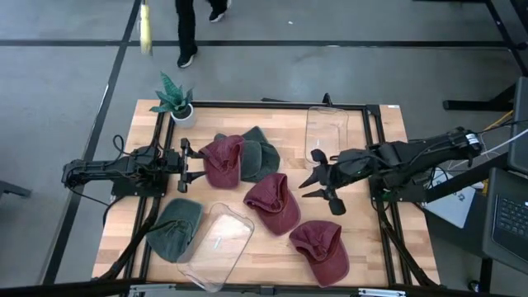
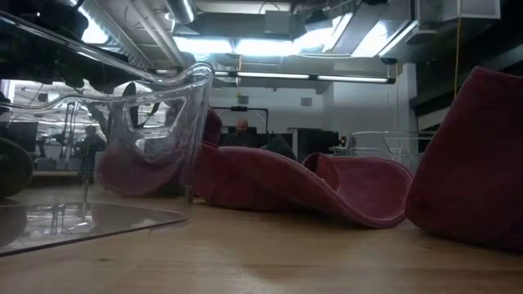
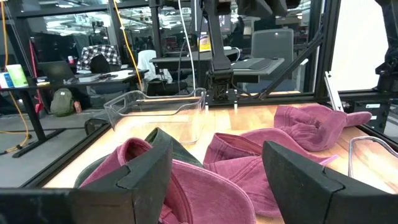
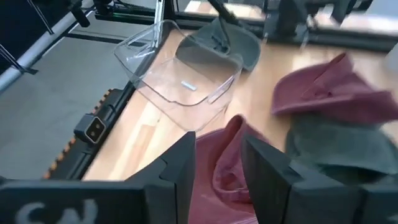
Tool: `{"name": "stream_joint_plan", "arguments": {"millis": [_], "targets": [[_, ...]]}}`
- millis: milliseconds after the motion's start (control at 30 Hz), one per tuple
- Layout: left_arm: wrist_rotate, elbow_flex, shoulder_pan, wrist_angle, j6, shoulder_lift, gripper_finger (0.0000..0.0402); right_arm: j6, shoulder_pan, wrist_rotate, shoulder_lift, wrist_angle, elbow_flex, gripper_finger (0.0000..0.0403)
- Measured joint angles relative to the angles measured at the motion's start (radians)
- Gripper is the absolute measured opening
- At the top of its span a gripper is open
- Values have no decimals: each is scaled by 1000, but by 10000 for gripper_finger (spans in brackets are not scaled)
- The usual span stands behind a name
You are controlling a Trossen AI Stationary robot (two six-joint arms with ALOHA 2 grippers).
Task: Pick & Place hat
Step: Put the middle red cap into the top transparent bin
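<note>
While left pincer gapes | maroon hat just ahead.

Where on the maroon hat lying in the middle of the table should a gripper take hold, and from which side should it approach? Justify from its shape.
Probably the raised fabric ridge of the middle maroon hat, from straight above. The hat lies slumped flat on the table, so its edges hug the wood, while the crumpled crown offers a fold to pinch. The right gripper is open just beside it, the nearer one.
</note>
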State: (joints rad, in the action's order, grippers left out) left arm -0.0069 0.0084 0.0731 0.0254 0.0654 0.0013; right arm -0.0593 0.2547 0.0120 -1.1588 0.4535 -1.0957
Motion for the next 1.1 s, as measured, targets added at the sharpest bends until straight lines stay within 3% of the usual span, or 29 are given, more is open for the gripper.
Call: {"name": "stream_joint_plan", "arguments": {"millis": [367, 600, 700, 867, 1100], "targets": [[0, 0, 0, 0, 0, 0, 245, -258, 17, 5, -97, 1, 0, 126], [0, 0, 0, 0, 0, 0, 245, -282, 17, 163, -144, 39, 0, 126], [0, 0, 0, 0, 0, 0, 245, -279, 13, 182, -149, 83, 8, 126], [0, 0, 0, 0, 0, 0, 245, -290, 2, 90, -149, 127, 39, 126], [0, 0, 0, 0, 0, 0, 245, -467, -49, -19, -149, 209, 40, 142]]}}
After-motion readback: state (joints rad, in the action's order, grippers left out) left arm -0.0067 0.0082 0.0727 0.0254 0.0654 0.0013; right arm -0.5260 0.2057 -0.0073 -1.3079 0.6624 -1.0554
